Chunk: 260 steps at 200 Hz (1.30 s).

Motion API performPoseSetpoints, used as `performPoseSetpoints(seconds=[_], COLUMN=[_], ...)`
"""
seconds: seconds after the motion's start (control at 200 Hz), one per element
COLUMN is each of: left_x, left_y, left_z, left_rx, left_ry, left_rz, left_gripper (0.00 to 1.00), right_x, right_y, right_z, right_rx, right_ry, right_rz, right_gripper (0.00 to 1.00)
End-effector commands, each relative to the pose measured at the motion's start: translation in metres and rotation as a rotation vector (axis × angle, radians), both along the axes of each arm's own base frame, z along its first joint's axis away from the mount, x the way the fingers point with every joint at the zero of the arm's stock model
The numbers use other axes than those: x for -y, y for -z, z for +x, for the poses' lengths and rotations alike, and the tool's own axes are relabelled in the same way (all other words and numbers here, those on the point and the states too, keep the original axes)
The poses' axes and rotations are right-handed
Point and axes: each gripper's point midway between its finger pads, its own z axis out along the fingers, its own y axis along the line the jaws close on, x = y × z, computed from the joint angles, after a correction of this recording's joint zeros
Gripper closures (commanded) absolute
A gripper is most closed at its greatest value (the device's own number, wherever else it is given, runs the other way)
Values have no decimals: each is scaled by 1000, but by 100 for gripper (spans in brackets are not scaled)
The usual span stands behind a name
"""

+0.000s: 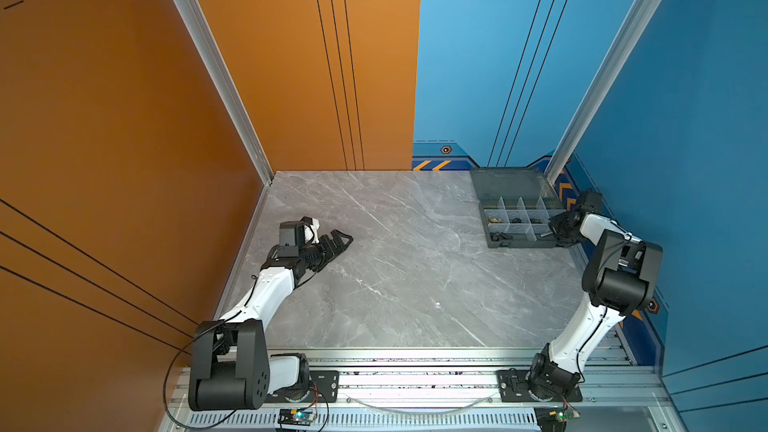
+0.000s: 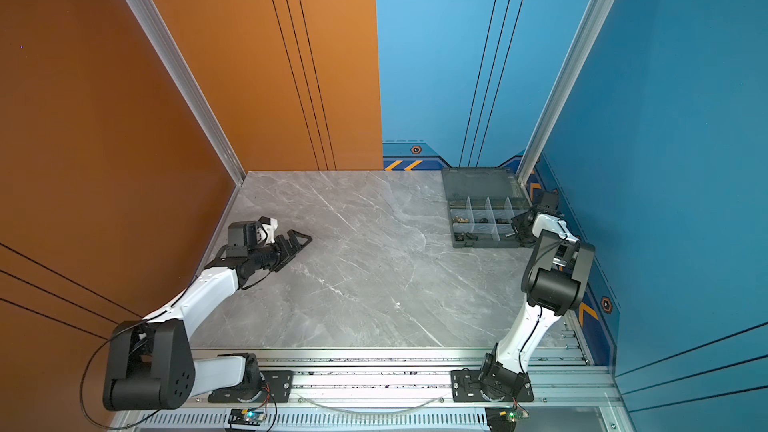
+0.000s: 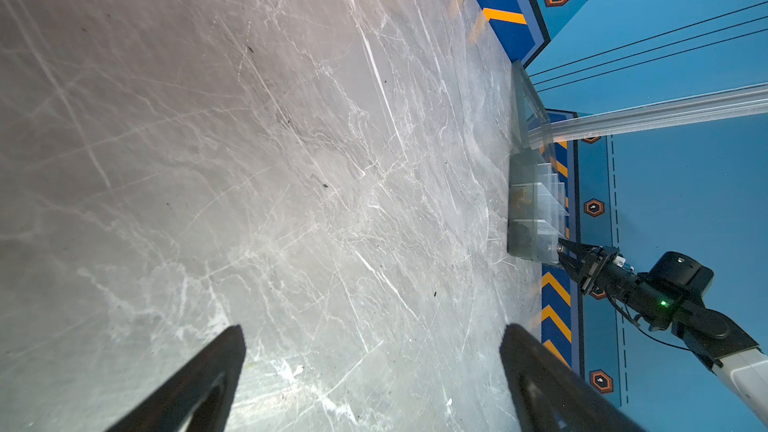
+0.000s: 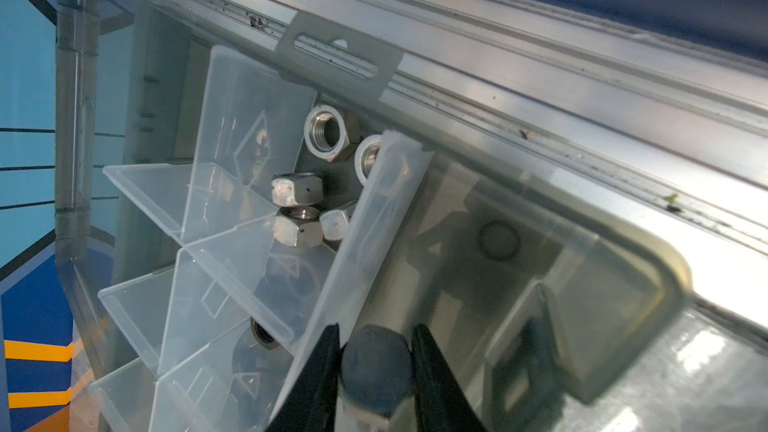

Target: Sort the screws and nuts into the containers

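Silver bolt (image 4: 376,367), snug in right gripper (image 4: 377,330)

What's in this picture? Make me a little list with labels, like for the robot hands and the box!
Left gripper: open, holding nothing
Right gripper: over the box, gripping the silver bolt
Organiser box: lid open, far right corner
Silver nuts: together in one compartment
Brass wing nuts: in another compartment
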Motion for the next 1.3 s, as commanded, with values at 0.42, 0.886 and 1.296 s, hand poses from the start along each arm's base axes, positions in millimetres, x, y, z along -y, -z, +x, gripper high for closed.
performPoseSetpoints(seconds=[0.42, 0.886, 1.296], left_x=[1, -6, -17], left_y=[-7, -23, -24], left_z=[-5, -3, 16], left_rx=[32, 134, 209], left_ry=[17, 28, -12], left_rz=[-3, 177, 334], left_gripper=[2, 2, 2], right_x=[-5, -65, -174], right_y=[-28, -107, -144], right_z=[2, -21, -54], right_rx=[15, 80, 329], right_ry=[-70, -634, -918], right_rz=[-44, -285, -477], right_gripper=[55, 51, 50])
